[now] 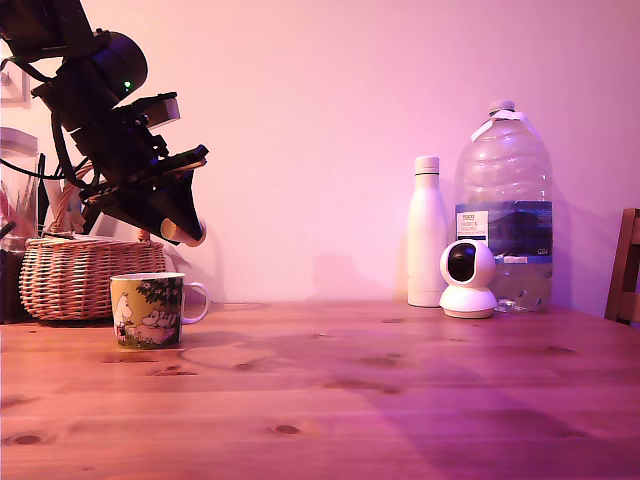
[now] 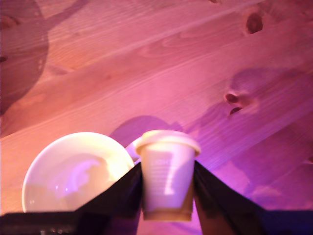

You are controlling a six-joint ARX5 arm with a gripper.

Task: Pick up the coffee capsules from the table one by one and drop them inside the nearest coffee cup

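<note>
far on the exterior view's left: woven basket [image 1: 75, 275] at the table's back edge, dark jar-like object [image 1: 15, 220] behind it, too dim to identify. just right of the basket: coffee cup [image 1: 148, 310] upright on the table [image 1: 350, 400], handle toward the exterior view's right, apart from the basket. above the cup and slightly to its right: gripper [image 1: 188, 232] tilted downward, clamped on one coffee capsule [image 1: 186, 234], pale end protruding from the dark fingers [image 1: 165, 205]. wrist view confirms: capsule [image 2: 166, 174] pinched between both fingers [image 2: 122, 196], flanged end pointing toward the table, well clear of the wood. cup mouth [image 2: 78, 171] open beside the capsule, interior white; no capsule seen inside, though part of the interior hidden by the gripper body. no other capsules seen on the table in either view.

moving right in the exterior view: bare planks mid-table, then white bottle [image 1: 427, 232], small white camera [image 1: 468, 280], large clear water jug [image 1: 503, 205], all well apart from the cup. chair edge [image 1: 625, 265] at the far right.

step in hand, by judgement: carry phase, capsule lifted and near the drop point, not yet over the rim. next move calls for a small shift toward the cup mouth until centred, then opening the fingers. risk: release too early, capsule striking the rim or handle side and rolling off.
</note>
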